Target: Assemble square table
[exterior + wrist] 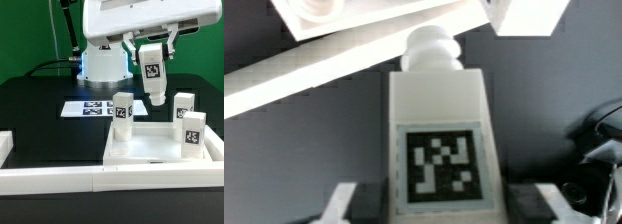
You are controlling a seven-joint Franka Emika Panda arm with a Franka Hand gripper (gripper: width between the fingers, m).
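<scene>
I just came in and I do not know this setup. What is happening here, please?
A robot arm is putting together a small white table. Its gripper holds one tagged leg up in the air, above the square tabletop panel. Three more legs stand upright in the panel's corners. The marker board lies flat on the black table behind it.

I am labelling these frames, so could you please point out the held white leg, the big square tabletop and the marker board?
held white tagged leg (152, 77), exterior view, tag face
large white square tabletop panel (150, 147), exterior view, bare inner surface
flat white marker board (78, 107), exterior view, left end
</scene>
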